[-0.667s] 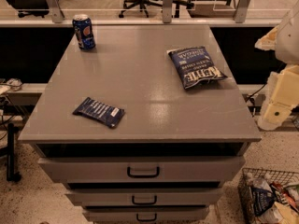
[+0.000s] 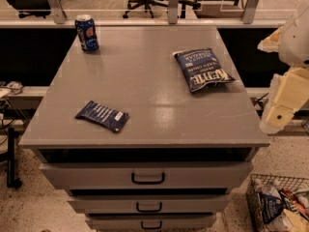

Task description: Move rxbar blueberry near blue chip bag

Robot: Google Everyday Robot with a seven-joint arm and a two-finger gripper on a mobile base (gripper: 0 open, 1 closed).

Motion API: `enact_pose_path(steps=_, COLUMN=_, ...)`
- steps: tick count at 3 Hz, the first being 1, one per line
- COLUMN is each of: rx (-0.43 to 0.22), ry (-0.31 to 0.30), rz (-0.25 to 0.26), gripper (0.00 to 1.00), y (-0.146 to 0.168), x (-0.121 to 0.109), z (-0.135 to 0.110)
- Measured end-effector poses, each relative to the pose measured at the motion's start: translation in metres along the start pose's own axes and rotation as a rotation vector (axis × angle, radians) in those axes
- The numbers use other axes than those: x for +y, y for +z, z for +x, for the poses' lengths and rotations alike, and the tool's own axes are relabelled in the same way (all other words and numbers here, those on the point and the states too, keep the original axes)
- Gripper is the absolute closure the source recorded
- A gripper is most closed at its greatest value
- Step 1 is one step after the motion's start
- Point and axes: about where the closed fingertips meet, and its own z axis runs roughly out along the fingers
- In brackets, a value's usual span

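Observation:
The rxbar blueberry, a small flat navy wrapper with white text lines, lies on the grey cabinet top near its front left. The blue chip bag, puffy dark blue with white "Kettle" lettering, lies at the back right of the top. My gripper is on the cream arm off the cabinet's right edge, well behind the front corner. It is well away from the bar and to the right of the bag, about level with it. It holds nothing that I can see.
A blue soda can stands at the back left corner. The cabinet has stacked drawers below. A wire basket of snack packs sits on the floor at the lower right. A rail and office chairs stand behind.

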Motion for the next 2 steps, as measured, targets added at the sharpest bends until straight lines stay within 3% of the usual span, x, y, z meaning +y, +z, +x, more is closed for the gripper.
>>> enact_pose_path(steps=1, rx=-0.115, ry=-0.027, rz=-0.057, gripper=0.00, y=0.026, x=0.009, z=-0.042)
enact_pose_path(steps=2, rx=-0.276, ry=-0.073, rz=-0.154, gripper=0.00, y=0.061, x=0.033, z=-0.116)
